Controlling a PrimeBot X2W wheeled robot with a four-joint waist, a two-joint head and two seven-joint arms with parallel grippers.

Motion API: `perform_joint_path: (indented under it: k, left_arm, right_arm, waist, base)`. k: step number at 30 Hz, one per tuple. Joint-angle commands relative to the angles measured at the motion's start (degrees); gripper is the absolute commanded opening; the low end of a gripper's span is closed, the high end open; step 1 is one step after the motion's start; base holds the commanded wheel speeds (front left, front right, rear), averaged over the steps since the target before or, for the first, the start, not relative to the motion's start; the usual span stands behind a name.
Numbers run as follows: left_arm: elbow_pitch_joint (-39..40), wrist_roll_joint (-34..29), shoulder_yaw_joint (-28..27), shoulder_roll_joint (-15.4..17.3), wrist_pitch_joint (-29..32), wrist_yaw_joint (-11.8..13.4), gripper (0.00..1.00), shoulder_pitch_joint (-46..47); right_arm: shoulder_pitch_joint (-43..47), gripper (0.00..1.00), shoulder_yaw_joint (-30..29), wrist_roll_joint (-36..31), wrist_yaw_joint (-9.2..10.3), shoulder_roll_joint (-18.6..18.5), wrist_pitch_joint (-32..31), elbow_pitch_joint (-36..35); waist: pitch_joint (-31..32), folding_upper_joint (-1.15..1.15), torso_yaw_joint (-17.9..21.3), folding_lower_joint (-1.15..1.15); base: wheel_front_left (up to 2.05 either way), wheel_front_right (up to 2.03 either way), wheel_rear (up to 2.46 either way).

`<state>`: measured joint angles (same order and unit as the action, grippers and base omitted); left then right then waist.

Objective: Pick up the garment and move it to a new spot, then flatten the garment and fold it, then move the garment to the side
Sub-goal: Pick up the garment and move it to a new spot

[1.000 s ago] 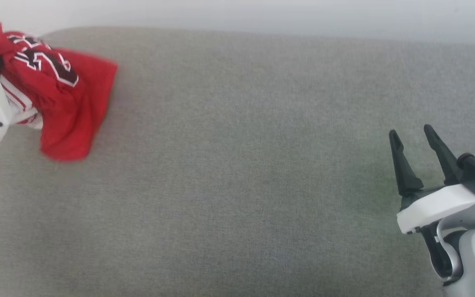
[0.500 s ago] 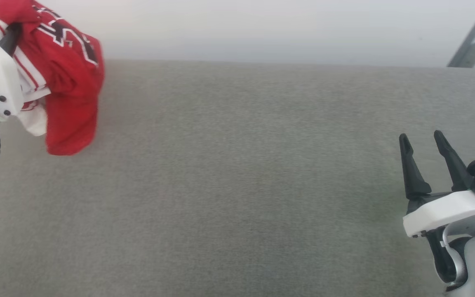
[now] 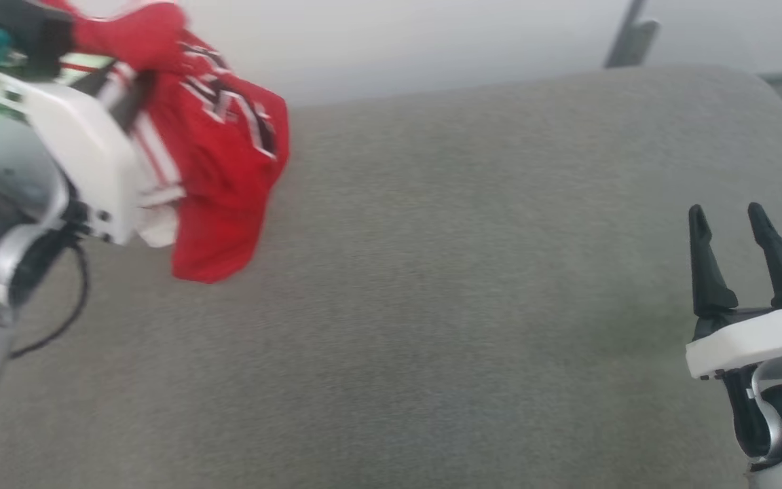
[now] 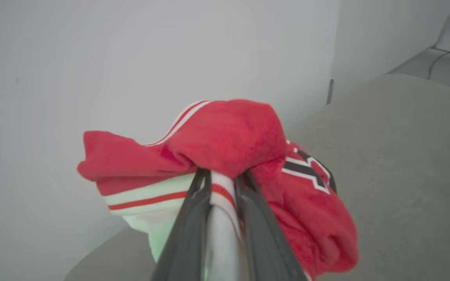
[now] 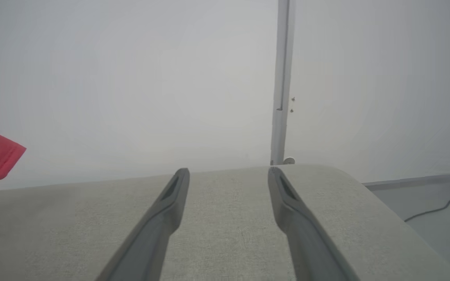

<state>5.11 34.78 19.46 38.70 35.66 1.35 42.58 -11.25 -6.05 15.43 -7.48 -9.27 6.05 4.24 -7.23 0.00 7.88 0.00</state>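
Red fabric hangs bunched at your upper left: the garment (image 3: 228, 176) dangles above the grey upholstered surface (image 3: 466, 305), pinched at its red-and-white striped trim between the nearly closed fingers of your left gripper (image 4: 224, 175). Your right gripper (image 3: 727, 214), at lower right, holds nothing, its fingers spread wide.

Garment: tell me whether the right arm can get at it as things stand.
Probably, though it is a long reach. The garment hangs from the left gripper at far left; the open right gripper sits far right, with bare grey surface between.
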Motion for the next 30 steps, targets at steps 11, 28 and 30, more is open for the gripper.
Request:
perform_joint_path:
  k: [11, 28, 30]
  left_arm:
    - [-0.1, 1.5, 6.4, -5.8, 3.0, 0.5, 0.00, -2.8]
    - [-24.1, -1.0, 16.9, -9.7, 2.8, -2.7, 0.00, -10.3]
    - [-25.6, -1.1, 17.4, -10.3, 2.5, -3.1, 0.00, -10.4]
  right_arm:
    - [-0.5, 1.00, -0.7, 0.6, -0.02, 2.2, 2.5, 1.3]
    - [-3.8, 1.00, 2.5, 0.6, -0.02, 3.5, 4.7, 5.6]
    - [-3.9, 1.00, 2.8, 0.6, -0.02, 3.5, 4.7, 5.8]
  waist:
    - [-5.6, 0.00, 8.0, 0.00]
    - [-9.6, 0.00, 6.9, 0.00]
    - [-9.5, 0.00, 6.8, 0.00]
  base:
    - [0.00, 0.00, 0.00]
    - [0.00, 0.00, 0.00]
    - [0.00, 0.00, 0.00]
